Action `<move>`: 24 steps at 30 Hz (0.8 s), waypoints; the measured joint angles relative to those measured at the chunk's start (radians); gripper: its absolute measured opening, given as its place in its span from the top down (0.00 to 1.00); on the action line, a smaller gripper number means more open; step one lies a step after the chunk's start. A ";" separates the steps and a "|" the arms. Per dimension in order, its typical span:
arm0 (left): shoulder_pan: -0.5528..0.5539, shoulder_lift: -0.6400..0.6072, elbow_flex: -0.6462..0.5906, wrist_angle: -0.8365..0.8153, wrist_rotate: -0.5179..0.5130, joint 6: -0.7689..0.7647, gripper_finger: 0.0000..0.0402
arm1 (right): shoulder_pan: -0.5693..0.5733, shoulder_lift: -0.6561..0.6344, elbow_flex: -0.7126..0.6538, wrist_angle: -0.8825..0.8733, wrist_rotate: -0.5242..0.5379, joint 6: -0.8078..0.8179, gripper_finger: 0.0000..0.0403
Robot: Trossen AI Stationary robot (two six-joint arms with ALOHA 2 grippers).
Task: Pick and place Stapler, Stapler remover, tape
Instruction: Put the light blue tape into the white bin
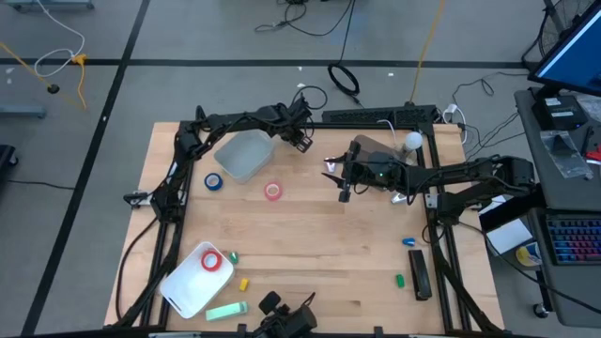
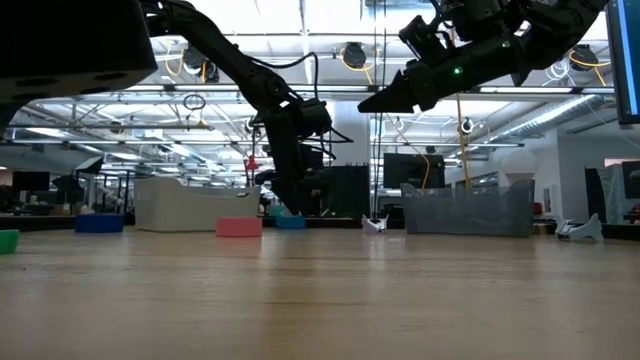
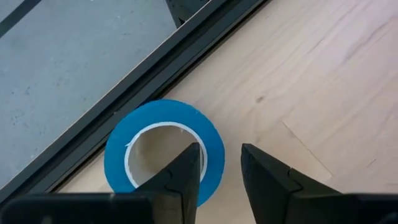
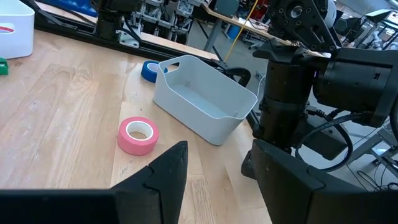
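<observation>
A blue tape roll (image 3: 163, 149) lies flat on the wood next to the black rail at the table's far edge. My left gripper (image 3: 221, 162) points steeply down over it and is open. One finger (image 3: 186, 168) stands over the ring's hole and inner rim, the other (image 3: 261, 174) just outside the ring's wall. The low view shows this gripper (image 2: 290, 200) right above the roll (image 2: 290, 222). My right gripper (image 1: 344, 188) hangs open over the far middle of the table, holding nothing. A pink tape roll (image 1: 272, 191) and a second blue roll (image 1: 214, 181) lie near a grey bin (image 1: 246, 155). My left gripper straddles the blue roll's wall (image 3: 214, 146) on the side away from the rail, one finger inside the ring and one outside, coming from above. Bare wood shows between the wall and the outer finger. Whether the inner finger touches the roll, I cannot tell.
A white bin (image 1: 188, 286) at the near left holds a red tape roll (image 1: 210, 261); small green and yellow items lie around it. A long black stapler (image 1: 419, 275) and small blue (image 1: 410, 241) and green (image 1: 399, 280) pieces lie at the near right.
</observation>
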 joint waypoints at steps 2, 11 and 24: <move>0.000 0.000 0.000 0.000 0.001 0.001 0.71 | 0.000 0.000 0.000 0.000 0.000 0.000 0.57; 0.000 0.000 0.000 -0.006 0.012 -0.003 0.71 | 0.000 0.000 0.000 0.033 0.000 0.000 0.57; 0.022 0.002 0.000 -0.032 0.059 0.007 0.71 | 0.000 0.000 0.000 0.031 0.000 -0.001 0.57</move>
